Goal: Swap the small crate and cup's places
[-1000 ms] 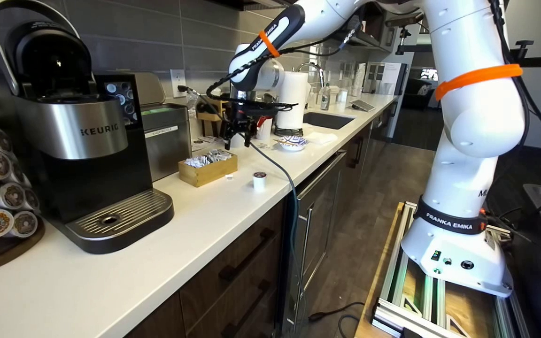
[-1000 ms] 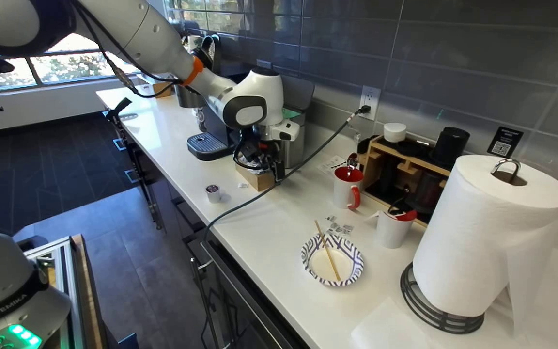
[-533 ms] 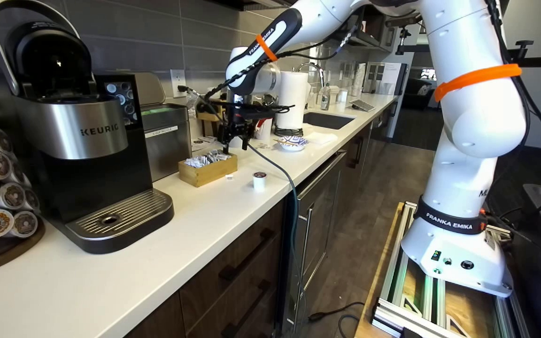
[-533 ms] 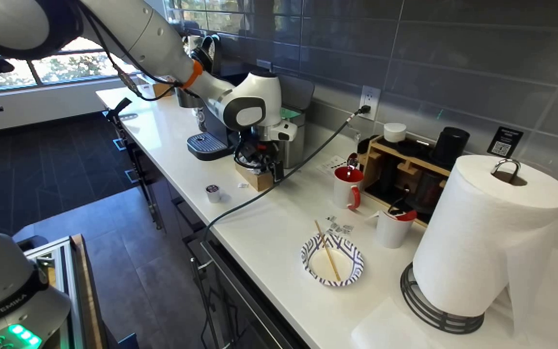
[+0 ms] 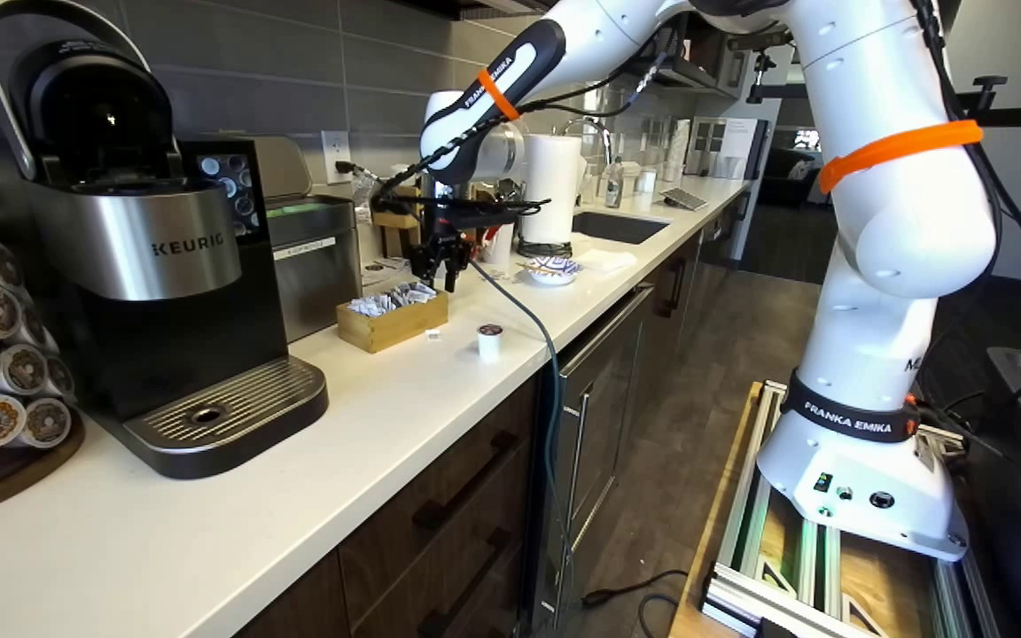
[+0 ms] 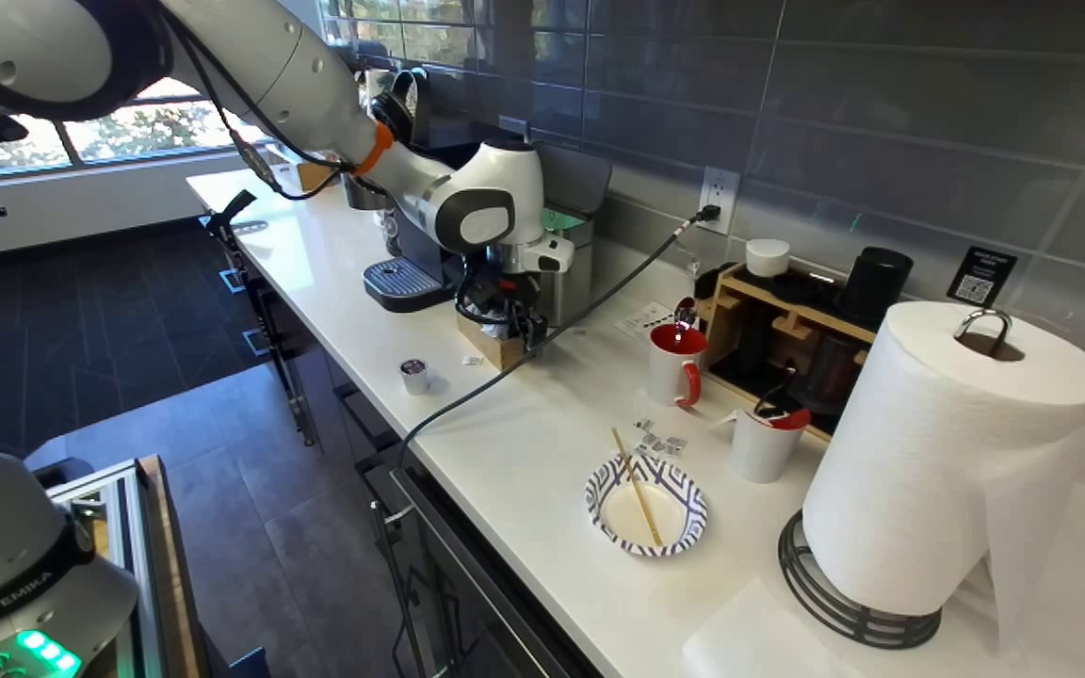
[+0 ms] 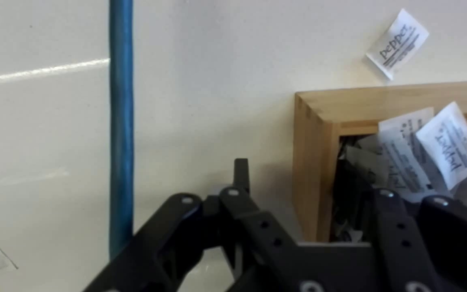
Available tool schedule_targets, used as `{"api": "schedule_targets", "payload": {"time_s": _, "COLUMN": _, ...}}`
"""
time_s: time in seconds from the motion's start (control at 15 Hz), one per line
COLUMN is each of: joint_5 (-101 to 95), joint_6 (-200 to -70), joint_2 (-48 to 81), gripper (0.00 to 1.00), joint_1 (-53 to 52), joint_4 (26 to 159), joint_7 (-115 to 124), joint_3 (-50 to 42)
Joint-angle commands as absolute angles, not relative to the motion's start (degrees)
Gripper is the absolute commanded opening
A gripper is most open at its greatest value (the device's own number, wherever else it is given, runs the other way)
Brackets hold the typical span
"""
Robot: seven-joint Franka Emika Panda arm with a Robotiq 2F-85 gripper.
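Hanging wide apart, your fingers (image 7: 241,178) flank one end wall of the small crate (image 5: 409,324) — the cup (image 5: 490,344) stands upright on the bench (image 5: 360,434), near the crate.

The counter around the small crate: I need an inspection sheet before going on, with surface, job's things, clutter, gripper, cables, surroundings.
Surface: white counter; bright streaks in the wrist view look like glare.
Job's things: small crate holding pepper packets; cup upright, nearer the front edge.
Clutter: loose packets, one beside the small crate; patterned bowl with a stick across it.
Gripper: open, straddling the small crate's end wall in the wrist view; contact unclear.
Cables: blue cable runs from wall outlet past the small crate, over the front edge.
Surroundings: coffee machine, grey box-shaped appliance, paper-towel roll.
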State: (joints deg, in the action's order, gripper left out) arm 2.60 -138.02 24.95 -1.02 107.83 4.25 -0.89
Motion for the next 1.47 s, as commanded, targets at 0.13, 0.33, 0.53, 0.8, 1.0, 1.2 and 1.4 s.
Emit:
{"api": "schedule_targets", "payload": {"time_s": 0.13, "joint_5": 1.2, "joint_6": -135.4, "joint_2": 27.1, "gripper": 0.28, "joint_1": -2.1, "joint_4": 105.6, "joint_7": 5.5, "joint_3": -0.8}}
{"api": "schedule_targets", "payload": {"time_s": 0.33, "joint_5": 1.4, "joint_6": -134.6, "joint_2": 27.5, "gripper": 0.11, "joint_1": -2.4, "joint_4": 105.0, "joint_7": 5.0, "joint_3": -0.5}}
{"api": "schedule_targets", "payload": {"time_s": 0.53, "joint_5": 1.9, "joint_6": -134.3, "joint_2": 27.3, "gripper": 0.0, "joint_1": -2.3, "joint_4": 104.9, "joint_7": 4.5, "joint_3": -0.1}}
{"api": "schedule_targets", "payload": {"time_s": 0.8, "joint_5": 2.1, "joint_6": -132.4, "joint_2": 25.9, "gripper": 0.03, "joint_1": -2.1, "joint_4": 105.5, "joint_7": 4.5, "joint_3": 0.0}}
{"api": "schedule_targets", "payload": {"time_s": 1.0, "joint_5": 2.1, "joint_6": -128.7, "joint_2": 23.3, "gripper": 0.03, "joint_1": -2.4, "joint_4": 106.9, "joint_7": 5.3, "joint_3": 0.0}}
{"api": "schedule_targets", "payload": {"time_s": 1.2, "joint_5": 2.8, "joint_6": -126.8, "joint_2": 19.9, "gripper": 0.03, "joint_1": -2.5, "joint_4": 109.0, "joint_7": 6.5, "joint_3": 0.3}}
{"api": "schedule_targets", "payload": {"time_s": 1.4, "joint_5": 5.3, "joint_6": -127.8, "joint_2": 17.0, "gripper": 0.03, "joint_1": -2.0, "joint_4": 110.8, "joint_7": 7.5, "joint_3": 0.9}}
